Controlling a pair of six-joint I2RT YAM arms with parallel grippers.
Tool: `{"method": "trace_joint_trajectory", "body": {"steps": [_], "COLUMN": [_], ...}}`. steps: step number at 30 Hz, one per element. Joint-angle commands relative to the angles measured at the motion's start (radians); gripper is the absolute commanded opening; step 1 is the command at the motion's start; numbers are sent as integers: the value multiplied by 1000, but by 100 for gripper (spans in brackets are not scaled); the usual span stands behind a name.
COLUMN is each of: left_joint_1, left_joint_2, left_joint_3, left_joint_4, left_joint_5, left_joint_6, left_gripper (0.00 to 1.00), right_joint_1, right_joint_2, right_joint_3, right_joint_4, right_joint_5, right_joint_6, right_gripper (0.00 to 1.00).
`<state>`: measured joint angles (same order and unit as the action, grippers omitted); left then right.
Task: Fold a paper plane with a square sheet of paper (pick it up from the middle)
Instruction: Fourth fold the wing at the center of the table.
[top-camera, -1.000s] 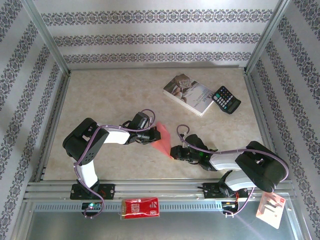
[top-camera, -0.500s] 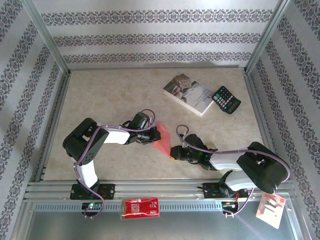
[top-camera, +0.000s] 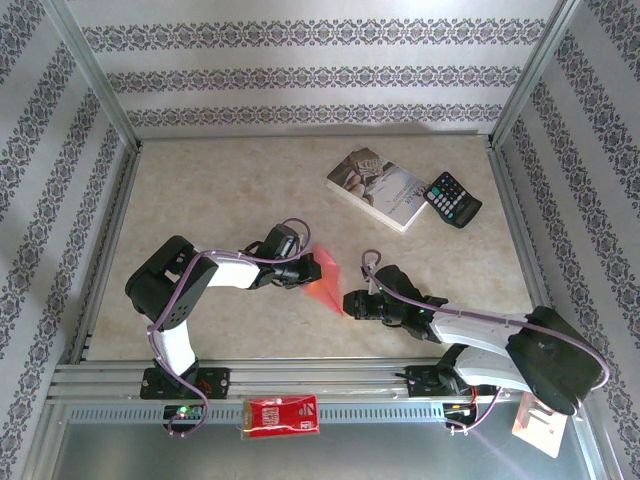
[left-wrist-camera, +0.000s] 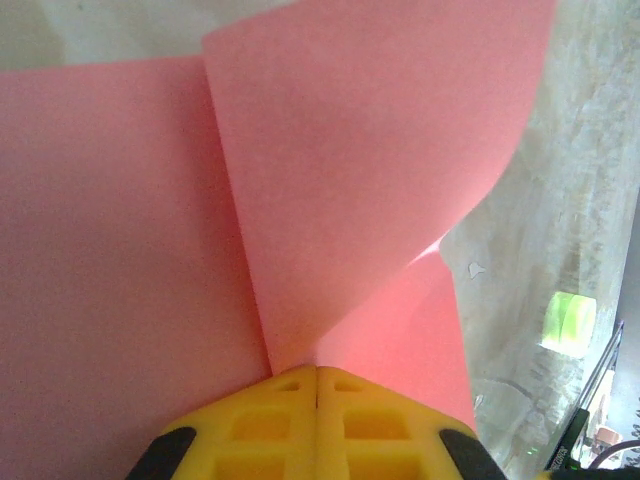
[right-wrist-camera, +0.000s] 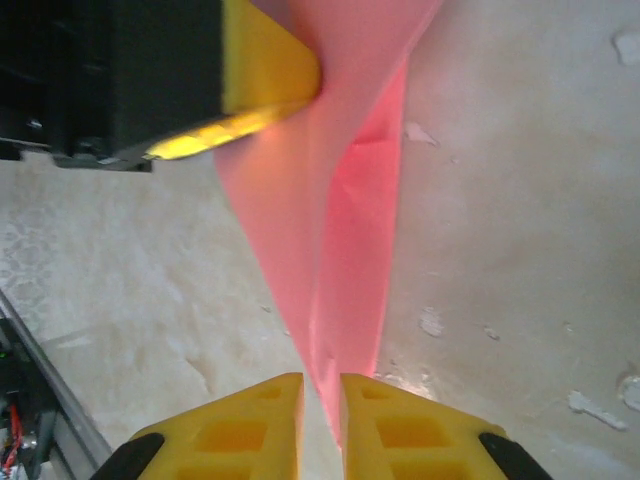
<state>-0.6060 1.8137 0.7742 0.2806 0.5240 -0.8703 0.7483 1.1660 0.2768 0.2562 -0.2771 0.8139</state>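
The pink-red sheet of paper (top-camera: 322, 281) is folded into a narrow pointed shape and hangs just above the table between the two grippers. My left gripper (top-camera: 304, 268) is shut on its upper-left part; in the left wrist view the yellow jaws (left-wrist-camera: 317, 373) meet on a crease where two pink flaps (left-wrist-camera: 350, 150) spread apart. My right gripper (top-camera: 348, 302) is at the paper's lower tip. In the right wrist view its jaws (right-wrist-camera: 322, 392) stand slightly open, with the thin tip of the paper (right-wrist-camera: 345, 270) running down between them. The left gripper's yellow finger (right-wrist-camera: 270, 70) shows at the top left.
A paperback book (top-camera: 377, 187) and a black calculator (top-camera: 452, 199) lie at the back right of the table. A small red packet (top-camera: 282, 415) sits on the front rail, and a white tag (top-camera: 540, 420) hangs at the bottom right. Metal frame posts border the table.
The right gripper's jaws have parted a little around the paper's tip, and the right arm's elbow has swung down and to the right. The left arm and the paper have stayed put.
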Motion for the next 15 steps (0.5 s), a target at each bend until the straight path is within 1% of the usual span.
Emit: {"method": "trace_joint_trajectory", "body": {"steps": [1,5,9,12,15], "left_joint_1": [27,28,28,28,27], "left_joint_2": [31,32,35,34,33], "left_joint_3": [-40,-40,-40,-41,-40], "left_joint_4": [-63,-63,-63,-62,-63], "left_joint_5": [-59,-59,-59,-58,-58], "left_joint_6": [22,23,23,22,22], "left_gripper": [1,1,1,1,1], "right_joint_1": [0,28,64,64,42], "right_joint_2": [-29,-1,88,157,210], "right_joint_3": [47,109,175,197,201], "right_joint_4": [-62,-79,-89,-89,-85], "right_joint_5": [10,-6,-29,-41,-59], "right_joint_6": [-49,-75,-91,-92,-91], "right_gripper": [18,18,18,17,16]}}
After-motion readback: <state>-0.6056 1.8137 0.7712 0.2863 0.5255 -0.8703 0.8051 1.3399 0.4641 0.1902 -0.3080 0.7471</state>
